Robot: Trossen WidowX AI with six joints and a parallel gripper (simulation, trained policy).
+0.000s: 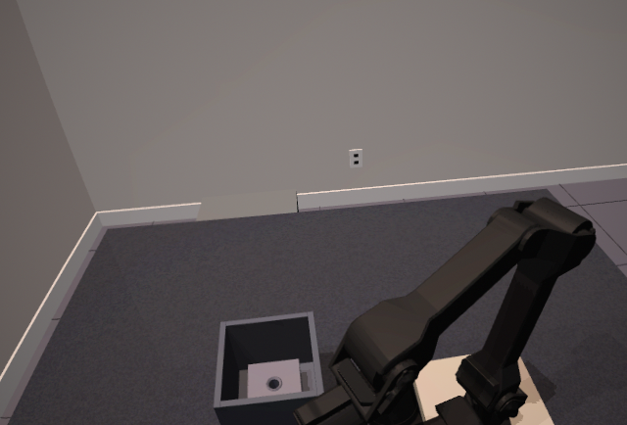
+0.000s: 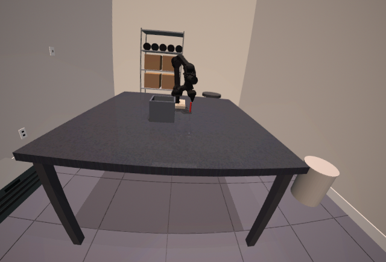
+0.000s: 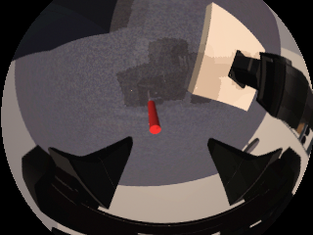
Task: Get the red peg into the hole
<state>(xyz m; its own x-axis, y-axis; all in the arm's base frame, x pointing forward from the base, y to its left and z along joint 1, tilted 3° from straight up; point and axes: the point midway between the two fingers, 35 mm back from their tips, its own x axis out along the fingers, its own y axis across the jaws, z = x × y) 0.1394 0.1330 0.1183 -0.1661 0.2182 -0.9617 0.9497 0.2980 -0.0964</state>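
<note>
The red peg (image 2: 190, 107) (image 3: 154, 116) stands upright on the table, beside the box and the arm's base. It is out of view in the top view. My gripper (image 3: 171, 142) (image 2: 192, 100) is open and empty. In the wrist view the peg's top shows ahead of the gap between the two fingertips. In the exterior view the fingertips are close to the peg's top. The open grey box (image 1: 217, 364) (image 2: 161, 110) stands on the table. The pale plate (image 1: 259, 373) lies at its bottom, and its round hole (image 1: 273, 383) is empty.
The arm's base stands on a cream block (image 1: 435, 385) (image 2: 181, 106) (image 3: 205, 73) near the peg. The dark table (image 1: 202, 268) (image 2: 187, 150) carries box, peg and block. A shelf rack with brown boxes stands behind the table, and a pale cylinder (image 2: 313, 184) stands off its right front corner.
</note>
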